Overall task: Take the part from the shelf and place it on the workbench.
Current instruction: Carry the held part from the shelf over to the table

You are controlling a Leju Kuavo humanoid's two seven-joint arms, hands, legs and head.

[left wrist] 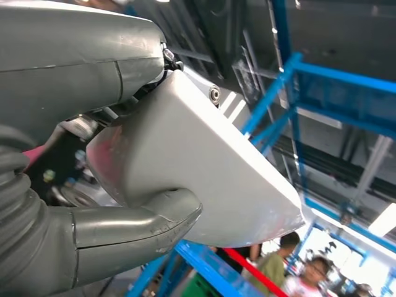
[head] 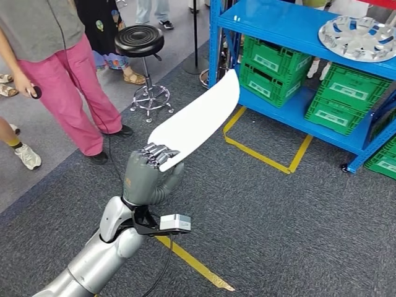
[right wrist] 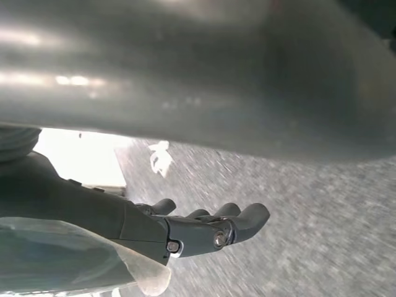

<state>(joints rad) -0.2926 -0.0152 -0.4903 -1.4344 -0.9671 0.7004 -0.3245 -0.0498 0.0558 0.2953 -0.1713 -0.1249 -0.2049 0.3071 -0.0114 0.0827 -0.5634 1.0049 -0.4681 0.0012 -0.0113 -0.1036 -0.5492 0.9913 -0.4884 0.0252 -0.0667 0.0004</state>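
The part (head: pixel 196 120) is a long, flat white panel with rounded ends. My left hand (head: pixel 149 176) grips its near end in the head view and holds it out over the grey carpet, its far tip pointing toward the blue shelf (head: pixel 280 28). Seen from the left wrist, the part (left wrist: pixel 210 167) lies between the thick grey thumb (left wrist: pixel 140 226) and the hand's upper cover. In the right wrist view my right hand (right wrist: pixel 187 226) hangs above the carpet with its dark fingers stretched out and nothing in them.
The blue shelf carries green crates (head: pixel 271 65) and a silver wheel cover (head: pixel 357 37). A black stool (head: pixel 140 40) stands at the back. A person in pink trousers (head: pixel 79 80) stands to the left. Yellow tape lines (head: pixel 262 154) mark the carpet.
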